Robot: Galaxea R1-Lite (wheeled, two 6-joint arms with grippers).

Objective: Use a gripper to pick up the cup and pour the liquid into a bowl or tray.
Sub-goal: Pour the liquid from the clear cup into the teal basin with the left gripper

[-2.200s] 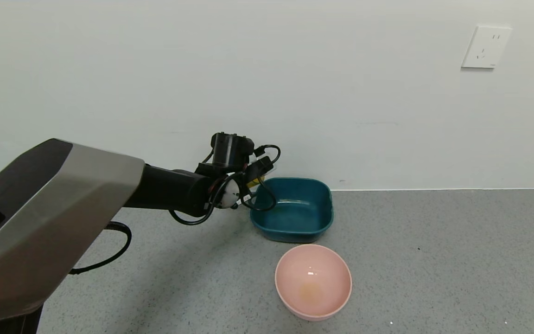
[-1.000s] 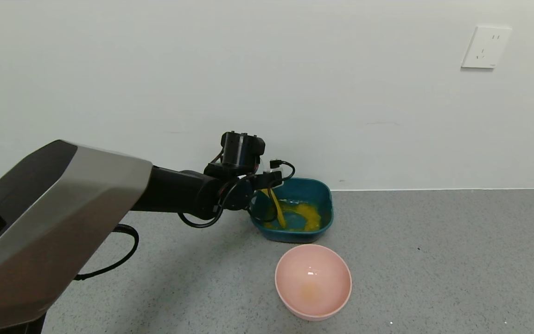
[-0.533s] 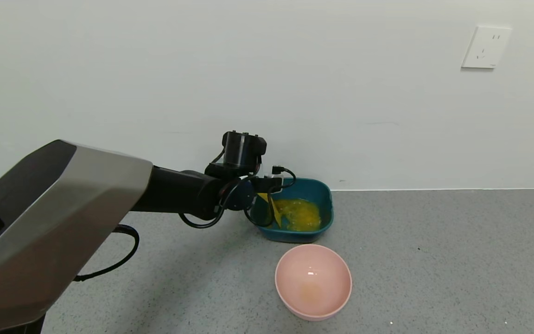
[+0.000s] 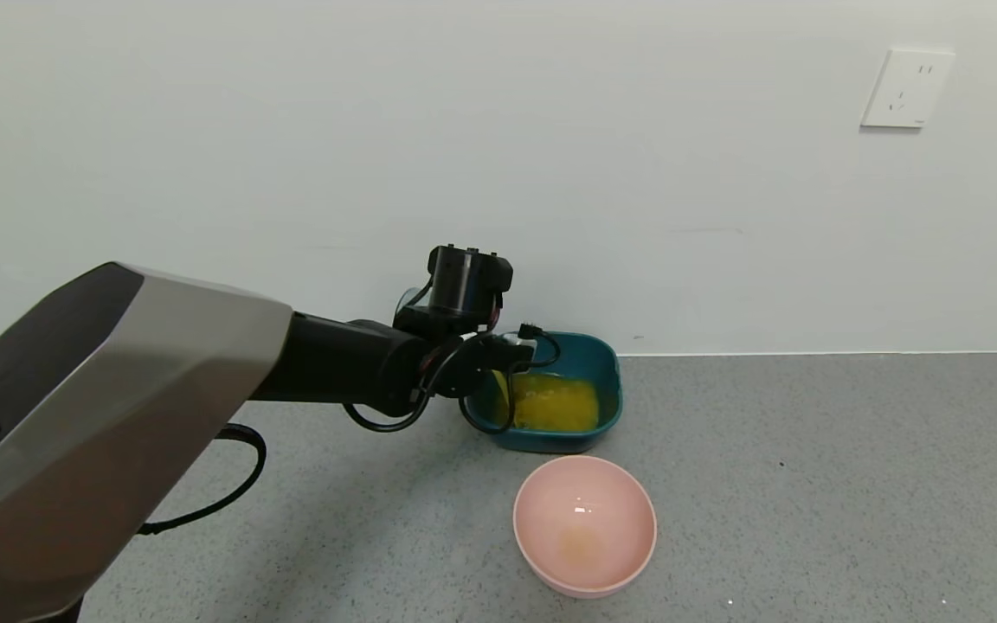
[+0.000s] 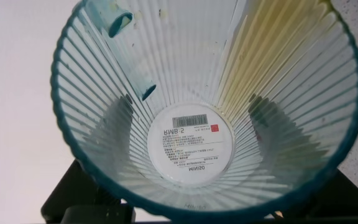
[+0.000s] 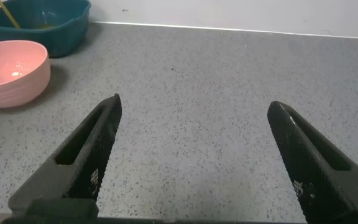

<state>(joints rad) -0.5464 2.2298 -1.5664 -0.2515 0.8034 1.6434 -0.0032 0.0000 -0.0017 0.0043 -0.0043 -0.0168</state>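
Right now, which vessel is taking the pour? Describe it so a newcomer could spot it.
Start at the white wall and drop to where it meets the grey floor: the teal tub sits against it, beyond the pink bowl. Unlike that round, nearly dry bowl, it is squarish, dark, and holds orange liquid beneath the left pincer.

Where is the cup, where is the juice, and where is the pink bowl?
cup (image 5: 191, 149): left wrist view, on its round bottom with the label.
juice (image 4: 555, 405): head view, on the yellow pool in the teal tub.
pink bowl (image 4: 585, 519): head view, on its inside.
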